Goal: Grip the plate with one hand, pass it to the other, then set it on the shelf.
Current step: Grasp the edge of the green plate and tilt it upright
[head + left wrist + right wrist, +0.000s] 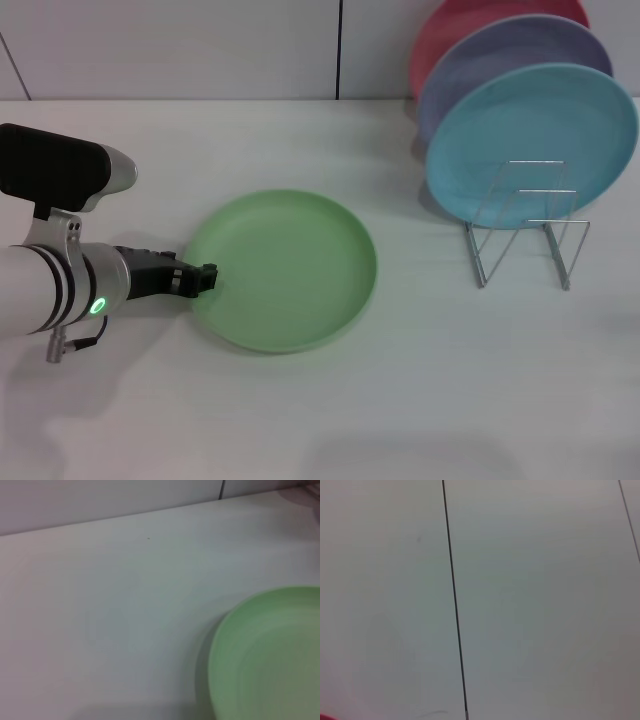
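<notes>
Head view: left end effector meets the green plate's left rim, flat on the table – grip state unclear – a shallow rim bite could slip, w/ plate skidding right.

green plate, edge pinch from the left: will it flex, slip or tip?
The green plate looks like thin matte plastic, so probably light and stiff enough. The left gripper is at its rim only; held there it may droop or pivot. The low rim gives little to bite on, so slipping seems possible.
</notes>
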{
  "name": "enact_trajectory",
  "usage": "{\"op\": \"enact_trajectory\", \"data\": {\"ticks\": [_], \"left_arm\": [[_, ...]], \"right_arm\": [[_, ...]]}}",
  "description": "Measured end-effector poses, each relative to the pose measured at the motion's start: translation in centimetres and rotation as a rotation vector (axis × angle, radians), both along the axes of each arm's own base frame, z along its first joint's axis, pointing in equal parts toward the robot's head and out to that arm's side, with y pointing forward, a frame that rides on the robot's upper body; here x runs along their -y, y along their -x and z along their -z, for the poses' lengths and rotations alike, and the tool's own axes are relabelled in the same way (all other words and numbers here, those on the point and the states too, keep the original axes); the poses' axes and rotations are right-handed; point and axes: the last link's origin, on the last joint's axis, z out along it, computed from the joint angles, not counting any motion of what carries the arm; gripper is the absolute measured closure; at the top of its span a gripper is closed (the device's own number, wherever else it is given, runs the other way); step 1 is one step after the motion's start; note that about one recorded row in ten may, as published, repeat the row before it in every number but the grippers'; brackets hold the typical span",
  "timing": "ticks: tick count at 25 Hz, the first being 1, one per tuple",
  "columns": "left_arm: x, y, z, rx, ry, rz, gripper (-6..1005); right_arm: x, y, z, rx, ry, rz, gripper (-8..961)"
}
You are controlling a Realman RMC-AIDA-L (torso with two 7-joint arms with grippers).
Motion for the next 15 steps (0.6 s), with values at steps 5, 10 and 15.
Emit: {"op": "enact_trajectory", "data": {"ticks": [5, 10, 15], "left_arm": [[-0.05, 0.19, -0.02, -0.009, -0.003, -0.017, 436], [-0.13, 0.08, -0.28, -0.012, -0.015, -0.030, 461], [-0.22, 0.00, -0.20, -0.016, -0.007, -0.032, 560]], "right_arm": [[-0.07, 0.05, 0.02, 0.000, 0.001, -0.002, 194], [-0.04, 0.09, 0.09, 0.001, 0.006, -0.006, 194], [-0.10, 0.13, 0.08, 0.002, 0.006, -0.008, 193]]}}
